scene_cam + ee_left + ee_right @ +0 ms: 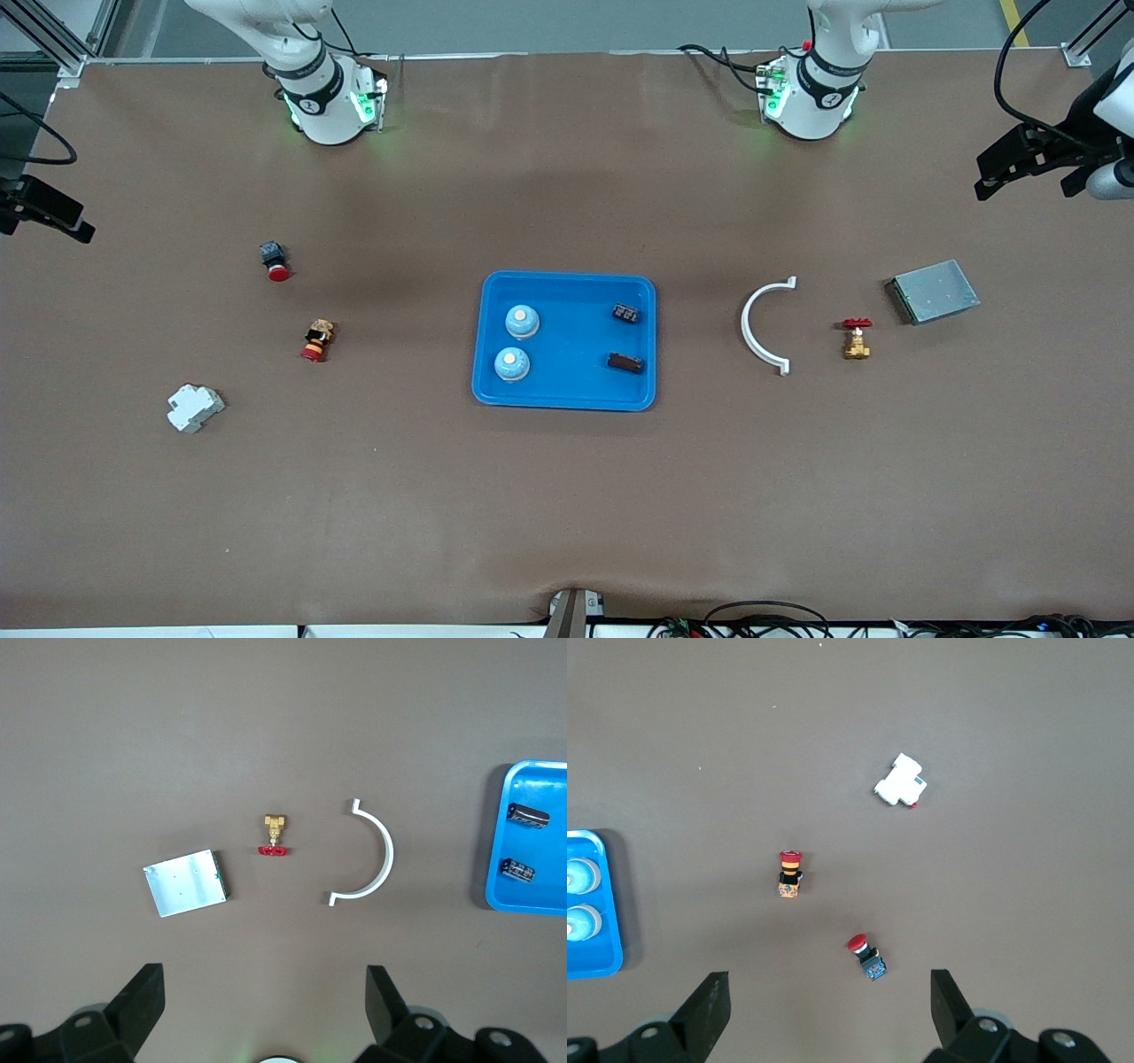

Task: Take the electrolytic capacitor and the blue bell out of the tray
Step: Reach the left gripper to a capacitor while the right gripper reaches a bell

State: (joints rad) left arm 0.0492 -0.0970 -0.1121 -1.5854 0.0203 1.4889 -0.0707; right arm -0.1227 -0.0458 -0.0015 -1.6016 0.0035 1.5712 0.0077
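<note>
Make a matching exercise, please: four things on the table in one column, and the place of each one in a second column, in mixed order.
1. blue bells
2. white curved clip
3. grey metal box
4. white breaker

A. toward the right arm's end, nearest to the front camera
B. in the tray
C. beside the brass valve, between it and the tray
D. toward the left arm's end, past the valve

Pairs: 1-B, 2-C, 3-D, 4-A

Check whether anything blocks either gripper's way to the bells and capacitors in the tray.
Nothing visible does. Both bells and both capacitors lie uncovered in the blue tray. The left gripper and right gripper hang open over bare table toward their own ends.
</note>
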